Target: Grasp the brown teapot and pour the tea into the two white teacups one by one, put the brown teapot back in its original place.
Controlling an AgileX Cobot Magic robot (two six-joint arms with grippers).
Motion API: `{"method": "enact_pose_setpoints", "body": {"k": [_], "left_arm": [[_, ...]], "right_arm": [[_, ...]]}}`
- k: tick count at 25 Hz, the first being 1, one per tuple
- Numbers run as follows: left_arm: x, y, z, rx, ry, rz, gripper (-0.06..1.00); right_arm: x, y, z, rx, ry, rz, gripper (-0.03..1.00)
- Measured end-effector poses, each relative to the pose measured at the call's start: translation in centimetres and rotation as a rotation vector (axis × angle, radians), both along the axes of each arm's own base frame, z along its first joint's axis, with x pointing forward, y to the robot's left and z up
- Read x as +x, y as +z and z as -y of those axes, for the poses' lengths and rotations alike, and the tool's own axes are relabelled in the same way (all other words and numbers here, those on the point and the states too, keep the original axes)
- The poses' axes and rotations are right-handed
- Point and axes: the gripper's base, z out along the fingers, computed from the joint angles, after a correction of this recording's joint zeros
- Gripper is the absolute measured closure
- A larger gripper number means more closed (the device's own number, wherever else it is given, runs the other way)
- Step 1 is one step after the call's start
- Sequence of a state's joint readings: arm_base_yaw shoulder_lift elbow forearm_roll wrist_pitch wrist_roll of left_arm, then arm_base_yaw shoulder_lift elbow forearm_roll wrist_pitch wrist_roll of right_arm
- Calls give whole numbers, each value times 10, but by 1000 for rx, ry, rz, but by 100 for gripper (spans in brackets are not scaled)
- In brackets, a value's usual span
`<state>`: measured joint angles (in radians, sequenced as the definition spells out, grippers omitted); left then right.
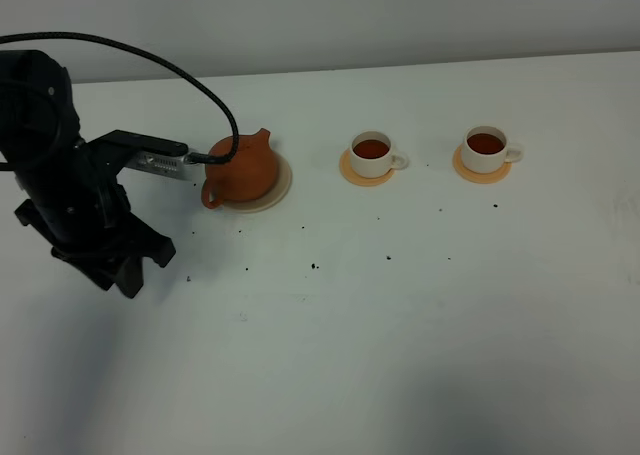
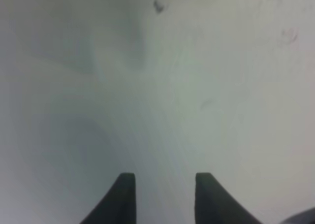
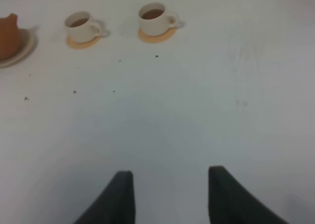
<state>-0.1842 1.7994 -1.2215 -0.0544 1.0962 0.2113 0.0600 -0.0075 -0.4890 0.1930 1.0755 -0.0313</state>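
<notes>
The brown teapot (image 1: 242,170) stands upright on its cream saucer (image 1: 278,192) at the back left, with nothing holding it. To its right, the two white teacups (image 1: 372,153) (image 1: 487,147) each sit on an orange coaster and hold dark tea (image 1: 371,149). My left gripper (image 1: 118,273) points down at the table, in front of and to the left of the teapot and apart from it. In the left wrist view this left gripper (image 2: 165,187) is open over bare table. My right gripper (image 3: 170,187) is open and empty, far from the teapot (image 3: 7,37) and the cups (image 3: 81,27) (image 3: 155,15).
Small dark crumbs (image 1: 315,267) are scattered on the white table (image 1: 400,355) in front of the teapot and cups. A black cable (image 1: 150,55) arcs from the left arm down to just beside the teapot. The right arm is outside the exterior high view.
</notes>
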Motion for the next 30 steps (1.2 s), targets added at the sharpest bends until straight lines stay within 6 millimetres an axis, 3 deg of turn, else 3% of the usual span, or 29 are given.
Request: {"method": "enact_pose_setpoints", "body": {"k": [4,12,17,21,25,30], "left_arm": [[-31,11,-9,48,25,-40,65],[-122,29,-30,100,112,-1,65],[-180,41,-41,73,138,114,65],[-218,52,-48,24,146,301,58],[-243,56,-53,-21,155,469,47],[-256,58,-55,-61,171,599,43]], "right_arm": [[0,0,0,0,0,0,61],[0,0,0,0,0,0,61],[0,0,0,0,0,0,61],[0,0,0,0,0,0,61],[0,0,0,0,0,0,61],[0,0,0,0,0,0,61]]}}
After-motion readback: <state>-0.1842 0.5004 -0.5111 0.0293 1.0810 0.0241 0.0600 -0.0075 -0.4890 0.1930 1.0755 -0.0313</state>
